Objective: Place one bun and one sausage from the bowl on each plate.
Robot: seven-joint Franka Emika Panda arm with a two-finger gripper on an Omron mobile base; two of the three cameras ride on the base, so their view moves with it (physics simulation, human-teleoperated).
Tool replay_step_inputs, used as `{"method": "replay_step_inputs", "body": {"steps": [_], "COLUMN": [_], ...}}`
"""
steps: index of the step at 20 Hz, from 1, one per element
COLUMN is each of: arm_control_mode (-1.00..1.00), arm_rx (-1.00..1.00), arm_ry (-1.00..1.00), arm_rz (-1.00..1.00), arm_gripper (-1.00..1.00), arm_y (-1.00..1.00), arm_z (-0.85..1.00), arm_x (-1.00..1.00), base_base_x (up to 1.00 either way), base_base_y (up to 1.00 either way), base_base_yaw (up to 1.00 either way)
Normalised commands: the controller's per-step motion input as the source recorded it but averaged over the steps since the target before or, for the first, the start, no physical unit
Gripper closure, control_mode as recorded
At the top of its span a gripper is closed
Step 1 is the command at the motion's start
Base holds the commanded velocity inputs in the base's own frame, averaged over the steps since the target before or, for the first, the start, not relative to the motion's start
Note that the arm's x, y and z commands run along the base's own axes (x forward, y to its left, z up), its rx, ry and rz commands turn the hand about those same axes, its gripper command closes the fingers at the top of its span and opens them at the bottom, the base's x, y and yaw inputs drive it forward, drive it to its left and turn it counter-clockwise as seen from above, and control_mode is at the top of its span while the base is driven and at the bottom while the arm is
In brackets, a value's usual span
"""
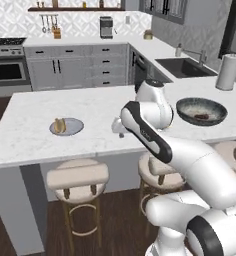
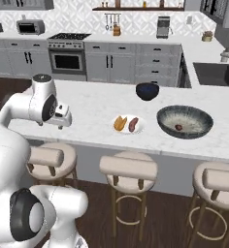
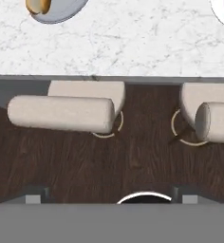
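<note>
Arm folded w/ elbow back short of the counter, forearm reaching forward toward the counter's [image 2: 92, 104] near edge; hand hangs off the counter front above the stools [image 2: 128, 167], looking down at wood floor [image 3: 133, 161] and two stool tops. Pincer [image 2: 61, 122] spread wide, nothing between the tips, clear of all the food. Grey-blue plate [image 1: 66, 127] sits on the counter's left part in left base view, w/ one bun [image 1: 59, 125] on it, long axis running roughly front-to-back, toward the cabinets. White plate [image 2: 128, 124] lies just beside the dark-grey bowl [image 2: 185, 121] in right base view, carrying a bun [image 2: 119, 123] and a sausage [image 2: 133, 124] side by side, touching or nearly so; both long axes run parallel, near-to-far w/ a slight lean to the right at the far end. One sausage [image 2: 178, 128] in the bowl, near its centre, too small to tell its heading; left base view shows it [image 1: 202, 116] as a dark-red bit lying about crosswise. Small dark-blue bowl [image 2: 147, 90] stands behind the white plate, apart from it. In hand view the grey-blue plate's rim [image 3: 61, 12] and a bun end [image 3: 38, 5] show at top left.
</note>
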Motion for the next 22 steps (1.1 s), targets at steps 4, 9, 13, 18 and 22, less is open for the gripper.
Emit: {"method": "replay_step_inputs", "body": {"steps": [4, 9, 13, 18, 22], "arm_control_mode": [1.00, 1.00, 1.00, 1.00, 1.00], "arm_rx": [0.00, 0.00, 0.00, 0.00, 0.00], "arm_ry": [0.00, 0.00, 0.00, 0.00, 0.00], "arm_rz": [0.00, 0.00, 0.00, 0.00, 0.00], "arm_gripper": [-1.00, -1.00, -1.00, -1.00, -1.00], "arm_y": [0.00, 0.00, 0.00, 0.00, 0.00], "arm_z": [0.00, 0.00, 0.00, 0.00, 0.00], "arm_x": [0.00, 0.00, 0.00, 0.00, 0.00], "base_base_x": [-0.23, 0.09, 0.64, 0.52, 0.59], "base_base_y": [-1.00, -1.00, -0.70, -0.58, 0.00], "base_base_yaw": [-0.01, 0.00, 0.00, 0.00, 0.00]}}
